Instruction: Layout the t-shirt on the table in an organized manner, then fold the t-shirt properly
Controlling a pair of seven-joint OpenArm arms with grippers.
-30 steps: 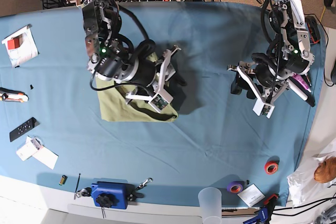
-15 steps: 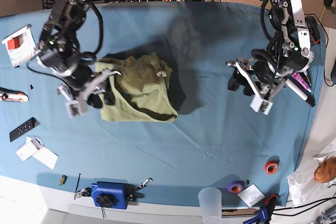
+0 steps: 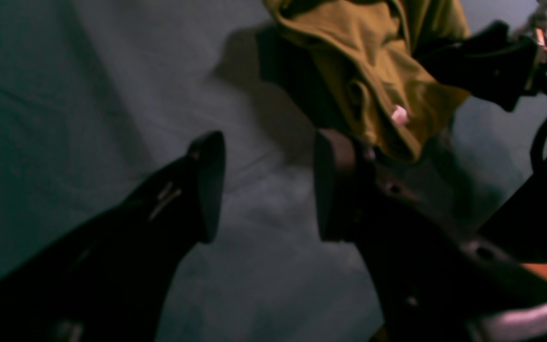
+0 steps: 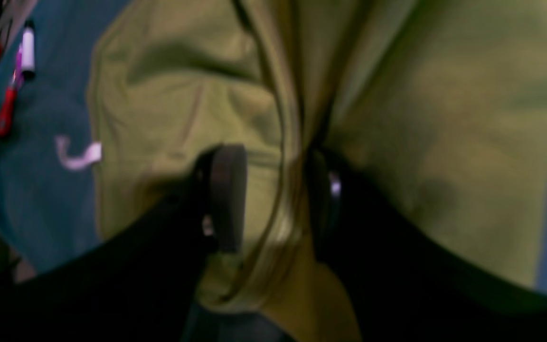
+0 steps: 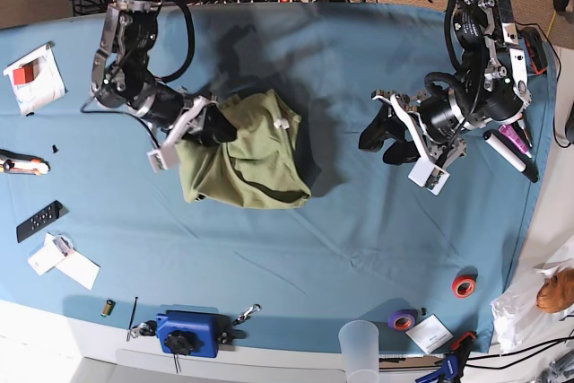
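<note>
The olive-green t-shirt (image 5: 256,154) lies bunched on the teal table (image 5: 359,248), its white neck tag (image 5: 280,123) showing at the upper right. My right gripper (image 5: 220,127) sits low on the shirt's left edge. In the right wrist view this gripper (image 4: 273,199) is open, its fingers (image 4: 226,194) straddling a raised fold of the t-shirt (image 4: 444,142). My left gripper (image 5: 381,143) hovers over bare cloth to the shirt's right. The left wrist view shows it (image 3: 266,190) open and empty, the t-shirt (image 3: 373,71) just beyond its right finger.
Markers (image 5: 511,145) lie under the left arm at the table's right edge. Tape rolls (image 5: 464,286) (image 5: 403,318), a plastic cup (image 5: 359,343) and a blue device (image 5: 188,334) line the near edge. A remote (image 5: 39,220) and papers (image 5: 34,76) lie at the left.
My right arm moved left over the shirt, then down to its left edge; the shirt is now more bunched. My left gripper moved left toward the shirt.
</note>
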